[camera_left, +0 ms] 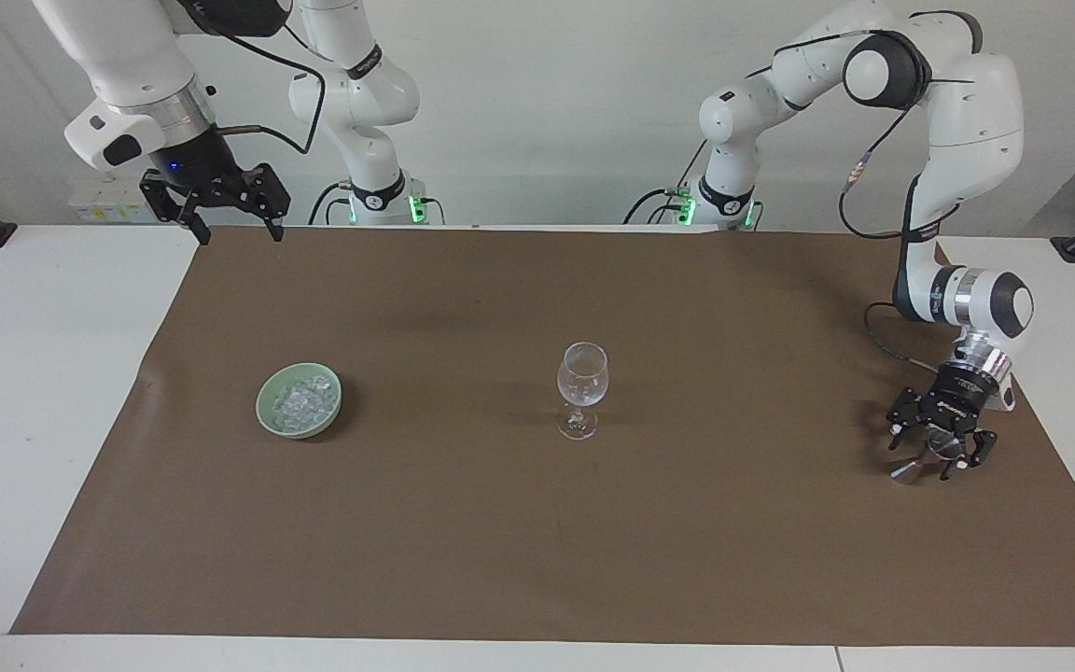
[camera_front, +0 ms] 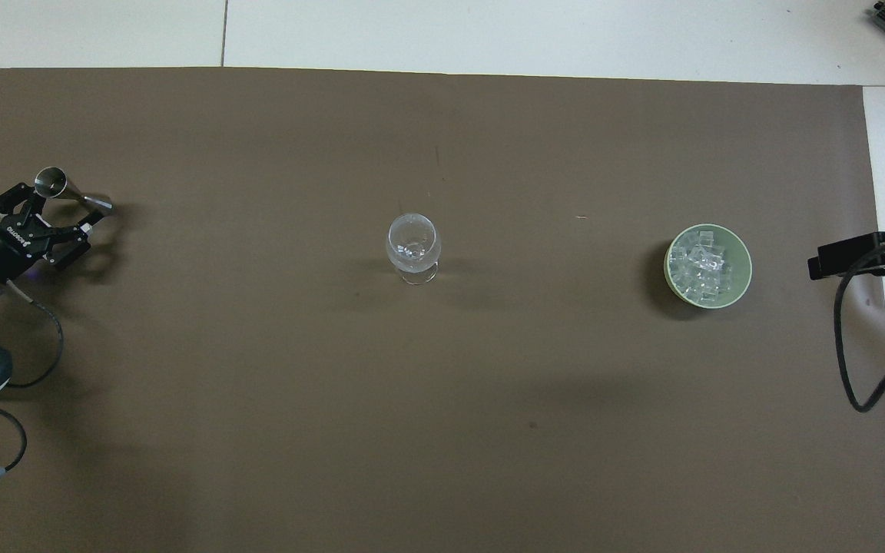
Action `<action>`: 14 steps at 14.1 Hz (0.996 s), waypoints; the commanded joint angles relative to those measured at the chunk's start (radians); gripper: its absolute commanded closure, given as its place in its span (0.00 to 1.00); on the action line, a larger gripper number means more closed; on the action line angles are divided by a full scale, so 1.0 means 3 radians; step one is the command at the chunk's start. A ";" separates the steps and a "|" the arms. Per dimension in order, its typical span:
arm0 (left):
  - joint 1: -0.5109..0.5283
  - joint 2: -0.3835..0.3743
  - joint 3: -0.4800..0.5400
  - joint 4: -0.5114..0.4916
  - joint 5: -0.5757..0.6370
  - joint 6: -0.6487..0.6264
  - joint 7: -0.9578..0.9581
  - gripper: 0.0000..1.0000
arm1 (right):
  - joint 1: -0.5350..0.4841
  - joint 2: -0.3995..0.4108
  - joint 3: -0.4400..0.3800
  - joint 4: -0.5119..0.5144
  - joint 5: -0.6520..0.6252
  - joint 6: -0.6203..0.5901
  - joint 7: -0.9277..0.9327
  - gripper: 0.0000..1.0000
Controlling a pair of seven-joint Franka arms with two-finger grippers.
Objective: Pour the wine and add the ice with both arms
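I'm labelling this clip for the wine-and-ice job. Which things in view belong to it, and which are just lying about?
Job:
- wine glass
- metal jigger, left end effector around it
- ice in green bowl
- right end effector, waiting

Lying about:
- brown mat
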 commanded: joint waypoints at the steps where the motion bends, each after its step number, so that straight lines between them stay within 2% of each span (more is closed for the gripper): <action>1: -0.0026 -0.0065 0.0017 -0.0105 -0.0087 0.0052 -0.0036 0.23 | -0.0020 -0.0066 0.0005 -0.0068 0.0010 -0.0012 -0.0072 0.00; 14: 0.0000 -0.0086 0.0017 -0.0156 -0.0169 0.0022 -0.0047 0.35 | -0.0020 -0.0066 0.0005 -0.0068 0.0010 -0.0012 -0.0072 0.00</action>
